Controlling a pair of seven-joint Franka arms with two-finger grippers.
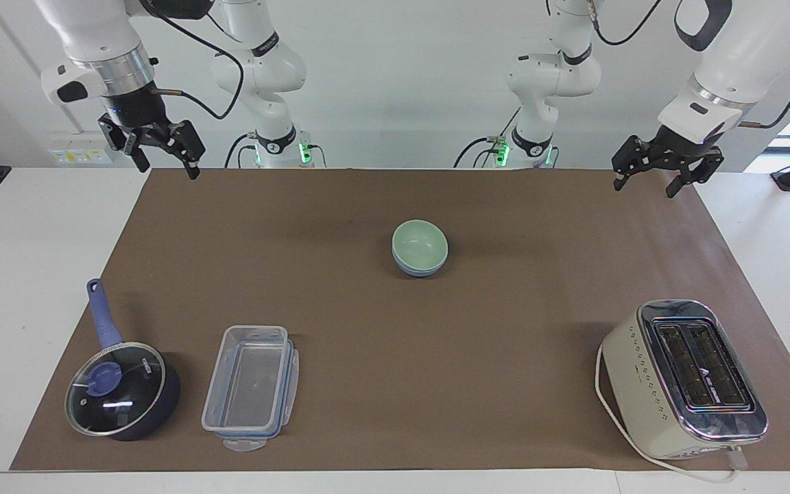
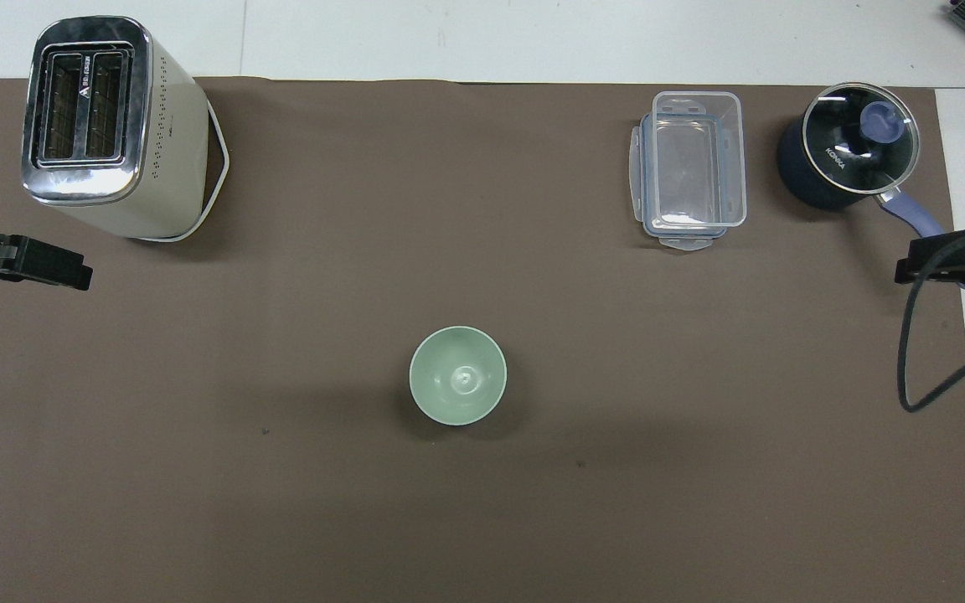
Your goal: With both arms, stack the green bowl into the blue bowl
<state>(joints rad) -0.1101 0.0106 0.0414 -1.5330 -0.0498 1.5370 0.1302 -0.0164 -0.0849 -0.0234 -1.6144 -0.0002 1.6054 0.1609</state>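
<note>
The green bowl (image 1: 420, 243) sits nested inside the blue bowl (image 1: 420, 266) near the middle of the brown mat (image 1: 395, 412) on the bench, so the stacking looks done. Both grippers hang raised and empty with fingers spread wide: the right gripper (image 1: 160, 149) over the mat's corner at its own end, the left gripper (image 1: 649, 170) over the other corner, clear of the stack, probably so as not to disturb it.

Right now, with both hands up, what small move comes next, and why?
Probably none beyond parking: the green bowl already sits nested in the blue bowl, and the left hand and right hand hang open and empty over the mat's corners.
</note>
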